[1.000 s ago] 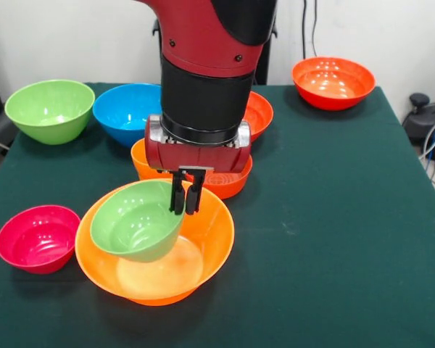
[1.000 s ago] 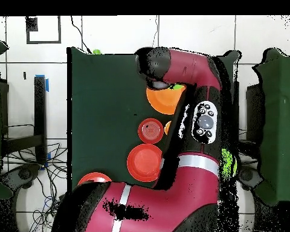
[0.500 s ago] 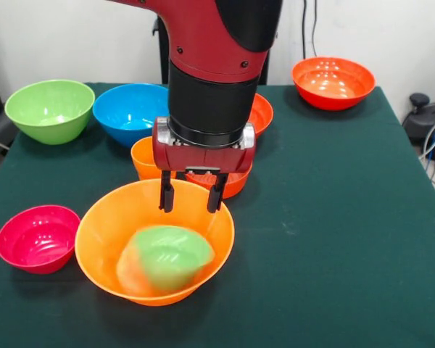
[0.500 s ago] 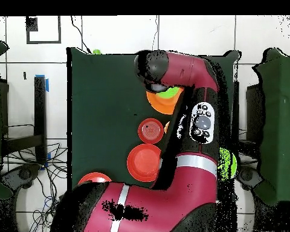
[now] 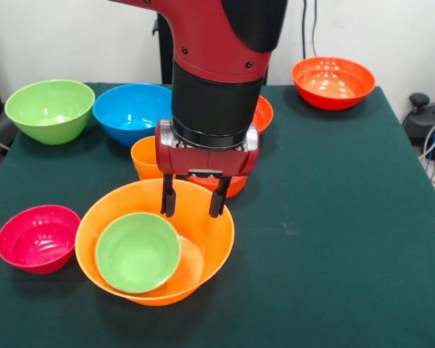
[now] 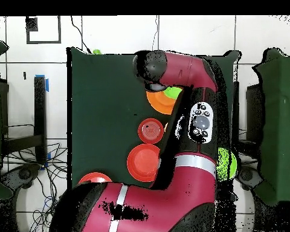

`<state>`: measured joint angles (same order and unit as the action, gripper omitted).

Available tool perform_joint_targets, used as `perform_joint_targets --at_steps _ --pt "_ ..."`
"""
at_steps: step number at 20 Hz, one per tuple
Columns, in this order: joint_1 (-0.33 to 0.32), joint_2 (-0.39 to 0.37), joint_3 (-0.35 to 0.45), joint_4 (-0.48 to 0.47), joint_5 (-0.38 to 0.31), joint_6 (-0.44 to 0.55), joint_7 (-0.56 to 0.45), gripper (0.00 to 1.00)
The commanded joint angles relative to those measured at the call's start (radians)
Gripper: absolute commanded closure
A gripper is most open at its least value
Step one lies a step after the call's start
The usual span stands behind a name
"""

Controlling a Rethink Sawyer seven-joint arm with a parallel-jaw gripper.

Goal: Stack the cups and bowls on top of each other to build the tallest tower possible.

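The largest orange bowl (image 5: 119,206) sits near the table's front left. A small green bowl (image 5: 137,251) sits tilted inside it, toward its left side. My gripper (image 5: 192,204) hangs open just above the orange bowl's back rim, holding nothing, apart from the green bowl. Behind the gripper stand an orange cup (image 5: 143,156) and a small red-orange bowl (image 5: 235,185), both partly hidden by it. In the overhead view the arm covers most of the orange bowl (image 6: 158,103) and the green bowl (image 6: 172,92), and the gripper itself is hidden.
A pink bowl (image 5: 36,238) lies left of the orange bowl. A large green bowl (image 5: 49,109) and a blue bowl (image 5: 129,109) stand at the back left. Red-orange bowls sit behind the arm (image 5: 262,114) and at the back right corner (image 5: 332,81).
One second ago the gripper was shut on the green bowl's rim, holding it tilted over the orange bowl. It opened, and the green bowl dropped and landed tilted inside.
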<state>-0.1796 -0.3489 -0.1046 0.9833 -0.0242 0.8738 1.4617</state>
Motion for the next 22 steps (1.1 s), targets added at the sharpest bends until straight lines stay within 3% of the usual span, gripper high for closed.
perform_joint_targets --at_steps 1,19,22 --pt "0.021 0.045 0.102 0.091 -0.058 -0.043 -0.014 0.00" --pt "0.031 0.046 0.089 0.068 -0.057 -0.023 0.002 0.00" --pt "0.040 0.006 0.079 0.098 -0.052 0.003 0.007 0.00"
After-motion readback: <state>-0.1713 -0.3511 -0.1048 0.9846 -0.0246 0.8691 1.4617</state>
